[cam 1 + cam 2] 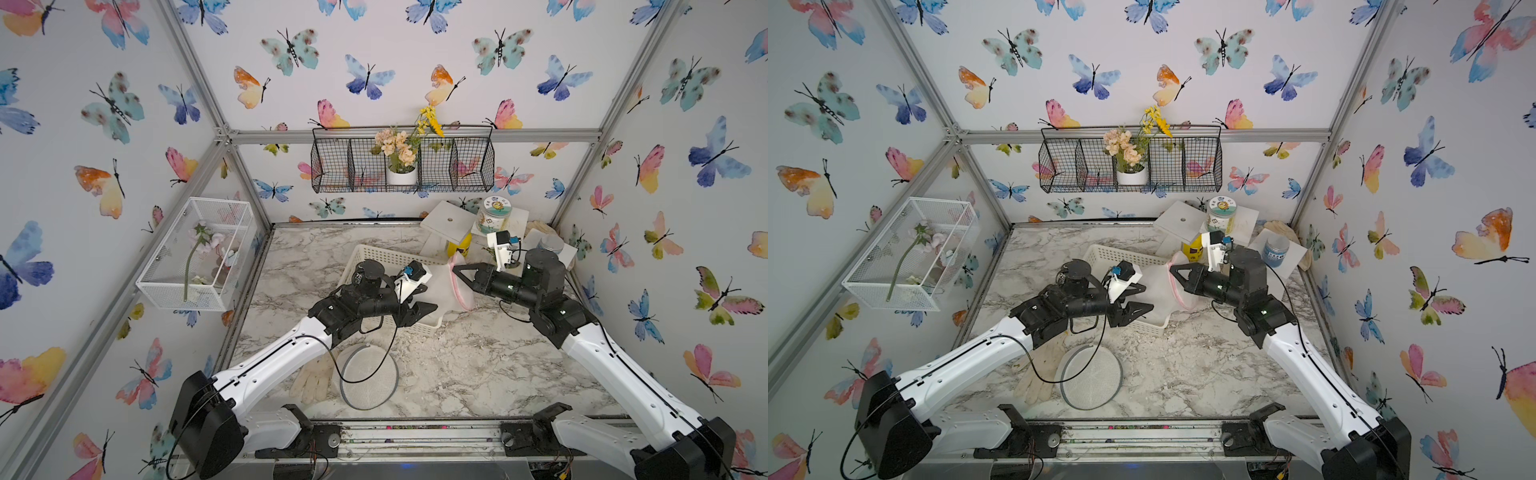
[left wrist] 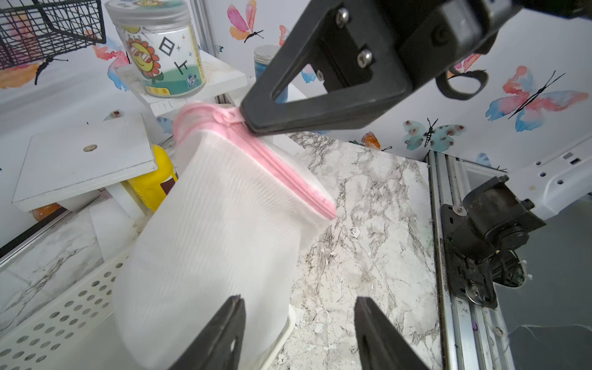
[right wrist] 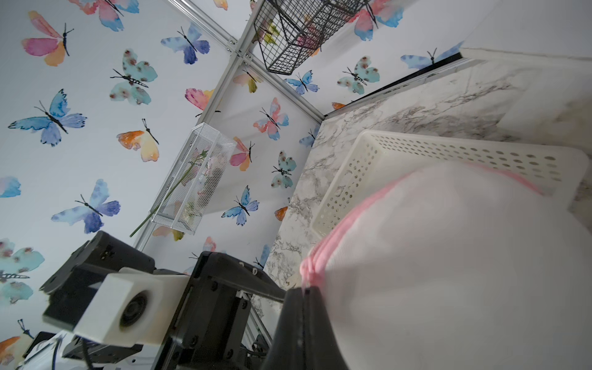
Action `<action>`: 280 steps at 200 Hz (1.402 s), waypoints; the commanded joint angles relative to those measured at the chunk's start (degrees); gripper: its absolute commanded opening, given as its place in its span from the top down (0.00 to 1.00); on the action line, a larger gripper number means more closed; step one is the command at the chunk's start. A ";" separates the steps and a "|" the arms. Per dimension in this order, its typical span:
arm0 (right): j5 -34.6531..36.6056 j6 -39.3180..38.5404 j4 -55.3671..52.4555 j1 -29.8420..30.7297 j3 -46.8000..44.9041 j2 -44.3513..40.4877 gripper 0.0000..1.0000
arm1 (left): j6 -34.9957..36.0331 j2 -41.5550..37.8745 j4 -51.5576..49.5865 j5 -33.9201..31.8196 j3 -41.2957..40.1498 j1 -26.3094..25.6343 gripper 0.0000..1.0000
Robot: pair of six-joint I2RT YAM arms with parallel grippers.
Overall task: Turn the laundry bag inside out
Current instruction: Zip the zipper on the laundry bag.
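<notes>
The laundry bag point(image 1: 446, 286) is white mesh with a pink zipper rim and hangs at a slant over the white perforated basket point(image 1: 374, 251). My right gripper point(image 1: 455, 269) is shut on the pink rim, which shows clearly in the left wrist view, where the right gripper point(image 2: 248, 120) pinches the zipper of the laundry bag point(image 2: 224, 230). My left gripper point(image 1: 428, 298) stands open at the bag's lower end. In its wrist view the left gripper point(image 2: 298, 299) has the mesh beside one finger, and some mesh, basket rim and table show between the fingers.
A round mesh sieve point(image 1: 368, 376) and a pale glove point(image 1: 313, 380) lie near the table's front. White shelf blocks point(image 1: 446, 218), a printed jar point(image 1: 492, 214) and a yellow bottle point(image 1: 459, 245) crowd the back right corner. A wire basket point(image 1: 403, 166) hangs on the back wall.
</notes>
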 commanded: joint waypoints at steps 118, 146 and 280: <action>2.41 -20.71 -11.89 5.66 8.75 2.48 0.98 | 7.70 -4.39 -12.62 20.12 6.54 2.51 0.41; 0.16 -36.09 -23.31 5.66 14.11 4.73 0.98 | 14.90 -7.46 -21.55 26.17 8.95 10.47 0.41; 0.72 -96.06 -31.66 5.67 16.43 4.96 0.97 | 37.24 11.68 -10.57 25.32 18.24 8.47 0.28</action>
